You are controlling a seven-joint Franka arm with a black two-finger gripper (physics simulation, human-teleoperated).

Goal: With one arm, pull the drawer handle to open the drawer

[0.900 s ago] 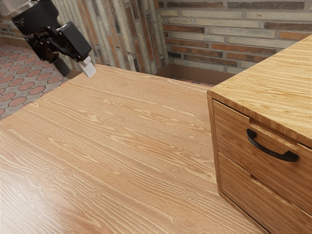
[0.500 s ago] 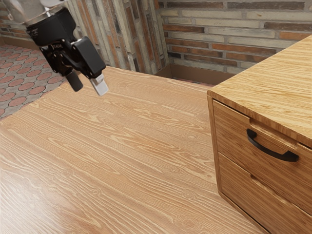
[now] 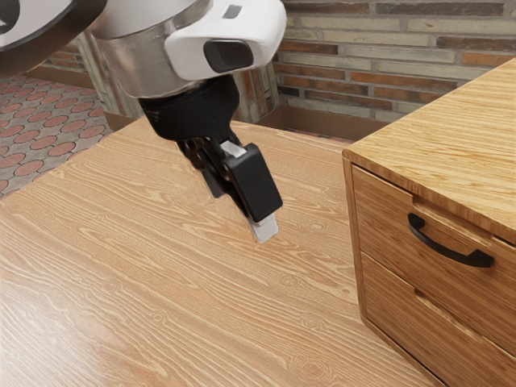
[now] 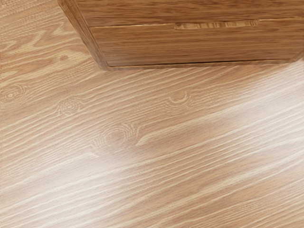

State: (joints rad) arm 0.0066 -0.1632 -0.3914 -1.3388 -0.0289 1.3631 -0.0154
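While the drawer (image 3: 403,218) is sitting shut in the cabinet (image 3: 451,137), the gripper (image 3: 242,211) is hanging open, well apart from it.
Its black curved handle (image 3: 449,251) is lying across the upper front, untouched, and the cabinet is standing on the table (image 3: 161,266) at its edge on the exterior view's right. The fingers (image 3: 251,181) are standing apart with nothing between them, tilting down toward the cabinet over the table's middle, the near one's white tip above the wood. Below the hand, the wrist view is showing bare table and the cabinet's lower front (image 4: 190,42).
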